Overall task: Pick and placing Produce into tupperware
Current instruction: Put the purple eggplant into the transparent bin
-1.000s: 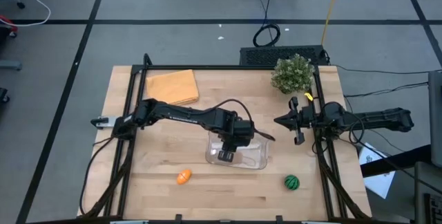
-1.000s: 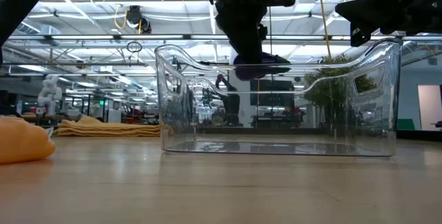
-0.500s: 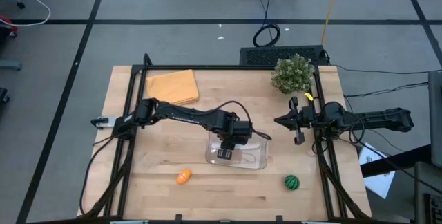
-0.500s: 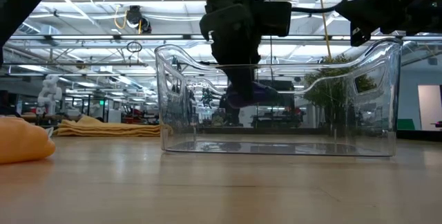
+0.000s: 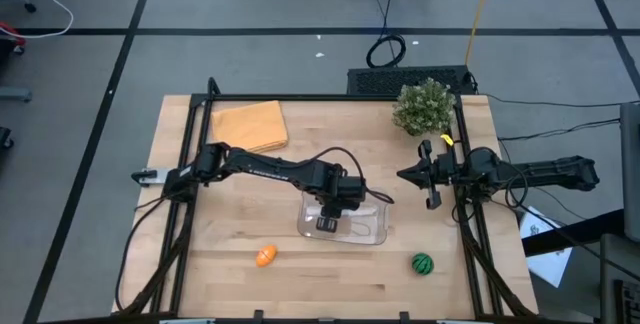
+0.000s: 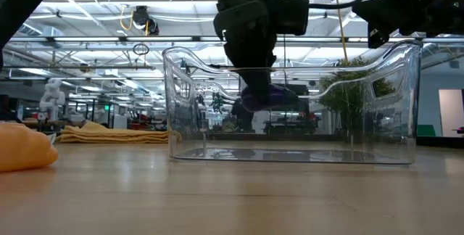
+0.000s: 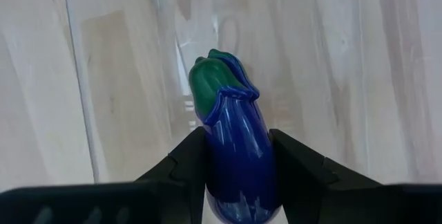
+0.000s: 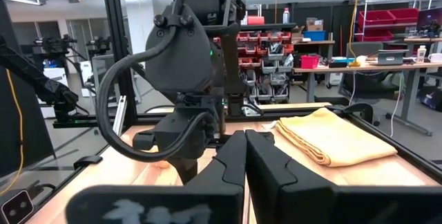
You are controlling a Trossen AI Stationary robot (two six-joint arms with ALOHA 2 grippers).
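The tupperware (image 5: 372,232), a clear shallow container, stands on the table near its middle. My left gripper (image 5: 328,222) reaches down into it, shut on the purple produce piece (image 7: 231,137), which has a green cap (image 7: 210,89). In the low view the purple piece (image 6: 267,97) hangs between the container's walls, above its floor. The orange piece (image 5: 264,256) and the green striped round piece (image 5: 422,263) lie on the table near its front edge. My right gripper (image 5: 405,175) waits shut at the table's right side, holding nothing. My left gripper pinches the purple piece's body (image 7: 238,165) between its two fingers (image 7: 185,165), one on each long side. The fingers come from above, pointing steeply down, and lie across the piece. Its green-capped end sticks out to one side of the fingers. It hangs clear of the tupperware's floor.
A folded orange-yellow cloth (image 5: 249,124) lies at the far left of the table. A bushy green plant (image 5: 423,106) stands at the far right corner. Black frame rails run along the table's left and right sides.
My left gripper has gone down with the purple piece, from just above the tupperware's rim to between its walls. The descent came in the first half second; since then it has moved only slightly.
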